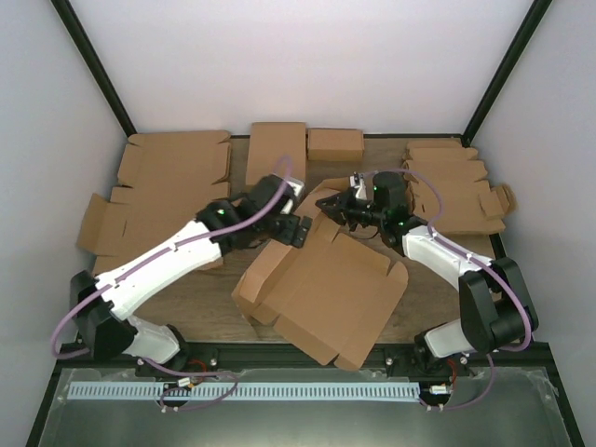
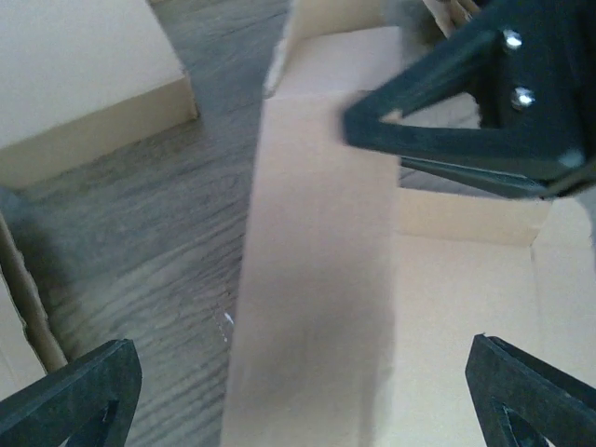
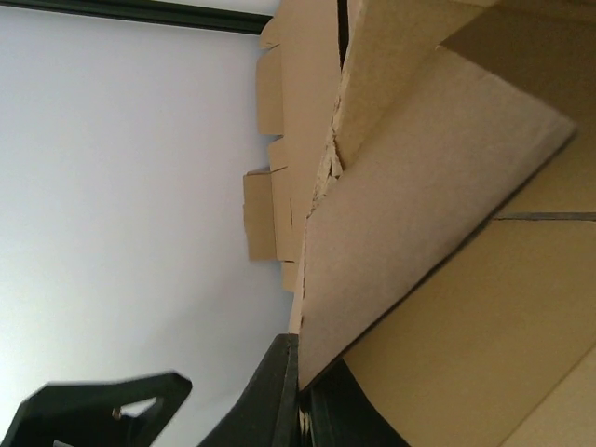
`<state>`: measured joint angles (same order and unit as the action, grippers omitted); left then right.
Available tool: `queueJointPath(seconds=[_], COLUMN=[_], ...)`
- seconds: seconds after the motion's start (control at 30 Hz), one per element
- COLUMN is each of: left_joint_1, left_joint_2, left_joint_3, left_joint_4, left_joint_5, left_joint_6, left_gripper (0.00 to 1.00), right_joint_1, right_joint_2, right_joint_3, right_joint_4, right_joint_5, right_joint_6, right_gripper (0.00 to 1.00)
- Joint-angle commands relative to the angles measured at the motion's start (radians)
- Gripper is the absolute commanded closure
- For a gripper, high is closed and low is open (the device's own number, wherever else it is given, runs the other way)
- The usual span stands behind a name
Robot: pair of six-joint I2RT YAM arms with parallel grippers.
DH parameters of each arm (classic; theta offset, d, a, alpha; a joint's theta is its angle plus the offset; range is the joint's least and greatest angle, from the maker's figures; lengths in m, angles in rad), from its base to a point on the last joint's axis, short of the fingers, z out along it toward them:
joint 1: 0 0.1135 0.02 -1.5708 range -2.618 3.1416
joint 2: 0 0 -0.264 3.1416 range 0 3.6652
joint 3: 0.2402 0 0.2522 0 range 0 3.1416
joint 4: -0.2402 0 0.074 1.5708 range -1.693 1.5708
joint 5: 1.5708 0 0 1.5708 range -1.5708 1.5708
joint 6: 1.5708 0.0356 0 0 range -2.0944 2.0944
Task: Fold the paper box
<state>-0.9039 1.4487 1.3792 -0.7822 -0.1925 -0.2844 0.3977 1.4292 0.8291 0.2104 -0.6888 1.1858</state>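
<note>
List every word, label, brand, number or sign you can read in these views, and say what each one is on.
None: no text can be read in any view.
The paper box is plain brown cardboard with no print showing.
The flat cardboard blanks at the table's far left show no markings either.

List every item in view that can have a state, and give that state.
paper box: partly folded, walls raised, not closed
left gripper: open, above the paper box
right gripper: at the paper box's raised flap, grip unclear
small box: closed
left cardboard blanks: flat, unfolded
right cardboard blanks: flat, unfolded
</note>
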Motion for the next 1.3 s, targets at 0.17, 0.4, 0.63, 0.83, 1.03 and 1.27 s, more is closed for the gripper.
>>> queueJointPath(seconds=[0.17, 0.4, 0.63, 0.83, 1.03, 1.27], left_joint_1=[0.237, 0.258, 0.257, 0.257, 0.256, 0.257], left_joint_2=[-0.073, -0.035, -0.021, 0.022, 0.021, 0.016], left_joint_3=[-0.179, -0.203, -0.201, -0.186, -0.183, -0.184], left_joint_4=[0.116, 0.124, 0.148, 0.114, 0.103, 0.094], left_joint_5=[0.495, 0.620, 0.692, 0.662, 0.634, 0.624], left_joint_6=[-0.044, 0.028, 0.052, 0.068, 0.077, 0.081], left_gripper=[0.01, 0.03, 0.07, 0.19, 0.25, 0.27], right_joint_1=[0.012, 0.012, 0.012, 0.012, 0.013, 0.002], right_joint_2=[-0.026, -0.032, -0.026, -0.021, -0.025, -0.085], right_joint_3=[0.001, 0.001, 0.003, 0.009, 0.029, 0.014], right_joint_4=[-0.002, -0.019, -0.019, -0.023, -0.087, -0.209], right_joint_5=[-0.016, -0.016, -0.017, -0.018, 0.006, 0.073], right_joint_6=[-0.061, -0.078, -0.081, -0.090, -0.164, -0.362], right_gripper=[0.99, 0.99, 0.99, 0.95, 0.80, 0.65])
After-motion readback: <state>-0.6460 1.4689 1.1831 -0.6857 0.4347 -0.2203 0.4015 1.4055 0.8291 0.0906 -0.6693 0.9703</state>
